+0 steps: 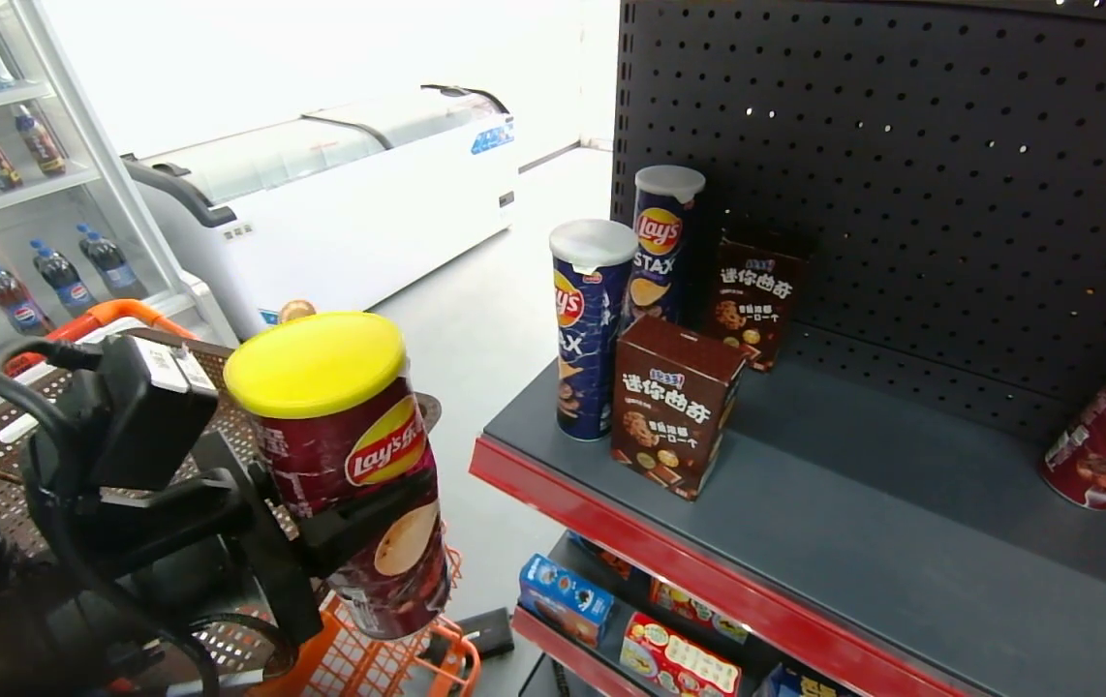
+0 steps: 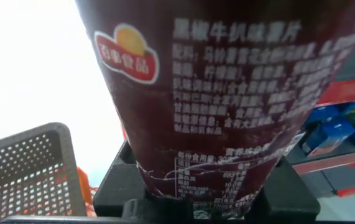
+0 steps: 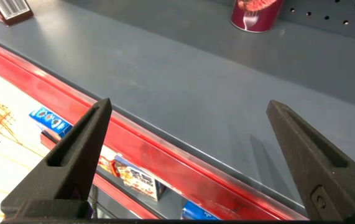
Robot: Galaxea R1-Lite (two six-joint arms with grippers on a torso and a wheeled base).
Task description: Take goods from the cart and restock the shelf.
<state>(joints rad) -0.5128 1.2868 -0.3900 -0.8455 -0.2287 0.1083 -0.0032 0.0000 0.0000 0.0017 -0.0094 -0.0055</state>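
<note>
A: Item in hand?
B: One dark red chip can [image 1: 359, 455], yellow lid. The left gripper [image 1: 321, 537] is clamped around its lower body. It is slightly tilted, above the cart [image 1: 127, 315] and beside the shelf [image 1: 853, 503], not yet on it.
A: Other arm?
B: Right gripper [image 3: 188, 106]: fingers spread, holding nothing, over the shelf's front edge.
A: Hazards?
B: Probably two. Carried in low, the can's base could catch the red front lip. Swung in close, it could topple the blue cans [image 1: 592, 329] or the brown box [image 1: 674, 407] by the near corner.

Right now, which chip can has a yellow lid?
The dark red can in the left gripper; the front blue can and back blue can have whitish lids.
</note>
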